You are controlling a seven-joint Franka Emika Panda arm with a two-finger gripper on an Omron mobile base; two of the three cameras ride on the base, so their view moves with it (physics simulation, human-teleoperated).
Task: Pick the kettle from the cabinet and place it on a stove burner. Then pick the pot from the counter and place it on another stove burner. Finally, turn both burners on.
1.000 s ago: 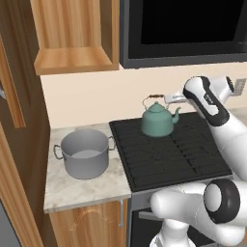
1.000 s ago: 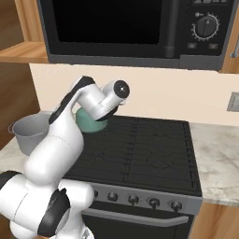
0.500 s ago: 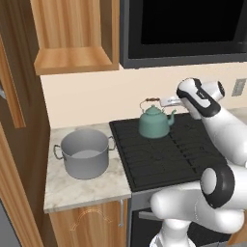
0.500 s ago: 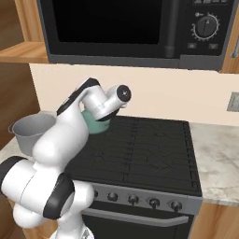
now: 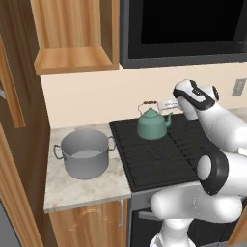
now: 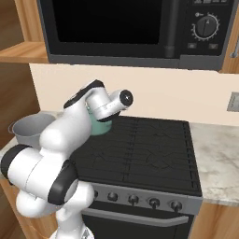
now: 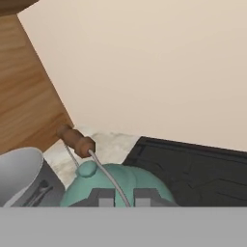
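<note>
The teal kettle (image 5: 151,126) is at the stove's back-left burner (image 5: 144,144); whether it rests on the grate or hangs just above it I cannot tell. My gripper (image 5: 163,104) reaches in from the right at the top of the kettle. In the hand view my gripper (image 7: 124,198) is shut on the thin wire handle, just above the kettle's (image 7: 120,185) lid. In the right base view my arm hides most of the kettle (image 6: 98,127). The grey pot (image 5: 86,153) stands on the marble counter (image 5: 87,188) left of the stove. The wall cabinet (image 5: 72,34) hangs above it.
A black microwave (image 5: 183,29) hangs over the cooktop (image 6: 144,149), close above my hand. A row of knobs (image 6: 133,200) runs along the stove's front. More counter (image 6: 217,158) lies right of the stove. A wooden panel (image 5: 9,87) stands at the far left.
My hand has carried the kettle a little to the left and lower over the back-left burner. The pot has not moved.
</note>
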